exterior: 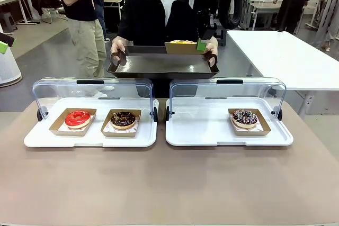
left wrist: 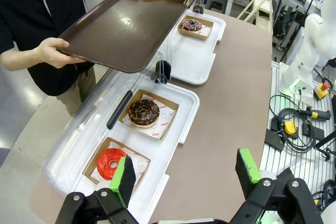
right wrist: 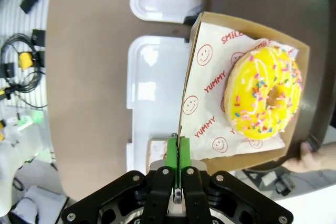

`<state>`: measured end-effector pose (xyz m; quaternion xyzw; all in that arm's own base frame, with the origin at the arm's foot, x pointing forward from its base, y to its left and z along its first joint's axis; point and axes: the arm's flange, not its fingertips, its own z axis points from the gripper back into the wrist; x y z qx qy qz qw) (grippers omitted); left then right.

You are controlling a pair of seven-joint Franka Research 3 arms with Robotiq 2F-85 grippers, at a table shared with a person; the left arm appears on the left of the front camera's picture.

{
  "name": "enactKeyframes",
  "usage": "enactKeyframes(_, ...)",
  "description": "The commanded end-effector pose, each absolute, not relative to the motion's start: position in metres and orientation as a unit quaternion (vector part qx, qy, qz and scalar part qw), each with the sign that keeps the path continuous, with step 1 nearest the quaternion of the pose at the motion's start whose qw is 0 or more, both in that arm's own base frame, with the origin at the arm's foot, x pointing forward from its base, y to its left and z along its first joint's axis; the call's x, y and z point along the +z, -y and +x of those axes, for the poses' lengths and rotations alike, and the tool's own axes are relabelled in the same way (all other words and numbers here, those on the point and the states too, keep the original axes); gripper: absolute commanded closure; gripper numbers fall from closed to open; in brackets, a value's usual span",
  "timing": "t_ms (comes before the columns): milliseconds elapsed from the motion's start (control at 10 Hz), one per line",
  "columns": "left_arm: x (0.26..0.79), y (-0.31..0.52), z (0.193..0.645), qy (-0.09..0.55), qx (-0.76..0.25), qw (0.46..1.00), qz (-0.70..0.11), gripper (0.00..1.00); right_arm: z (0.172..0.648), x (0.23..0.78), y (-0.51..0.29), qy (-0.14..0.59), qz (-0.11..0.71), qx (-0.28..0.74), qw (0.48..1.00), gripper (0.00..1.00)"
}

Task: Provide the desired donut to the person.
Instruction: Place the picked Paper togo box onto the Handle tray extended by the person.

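1. Right claw [right wrist: 178,153]: pads pressed together, clamped on the side wall of the cardboard box [exterior: 183,48] holding the yellow sprinkled donut [right wrist: 264,93].
2. The box sits at the far-right corner of the brown serving tray [exterior: 159,67]. The person [exterior: 153,14] holds this tray with 2 hands beyond the worktop [exterior: 169,183]. Whether the box rests fully on it cannot be told.
3. Left claw [left wrist: 186,174]: fingers apart, holding nothing, high up to the left of the left display tray [exterior: 90,138], well away from the red donut [exterior: 78,118].
4. The same tray carries 1 chocolate donut [exterior: 123,119]. The right display tray [exterior: 212,130] carries 1 sprinkled chocolate donut [exterior: 244,117].
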<state>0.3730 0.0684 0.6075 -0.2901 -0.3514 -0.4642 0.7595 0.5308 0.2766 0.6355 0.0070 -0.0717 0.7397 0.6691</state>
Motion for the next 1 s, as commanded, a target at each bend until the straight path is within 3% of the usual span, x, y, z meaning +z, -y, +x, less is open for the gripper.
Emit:
enactKeyframes(0,0.608,-0.067,0.372,0.357,-0.463,0.755,-0.297,0.00,0.560,0.636,-0.271,0.082,0.016,0.744,0.662,0.99)
enactKeyframes(500,0.608,-0.067,0.372,0.357,-0.463,0.755,-0.297,0.00,0.594,0.608,-0.261,0.052,0.063,0.752,0.655,0.99)
enactKeyframes(900,0.608,-0.067,0.372,0.357,-0.463,0.755,-0.297,0.00,0.608,0.593,-0.268,0.013,0.064,0.729,0.682,0.99)
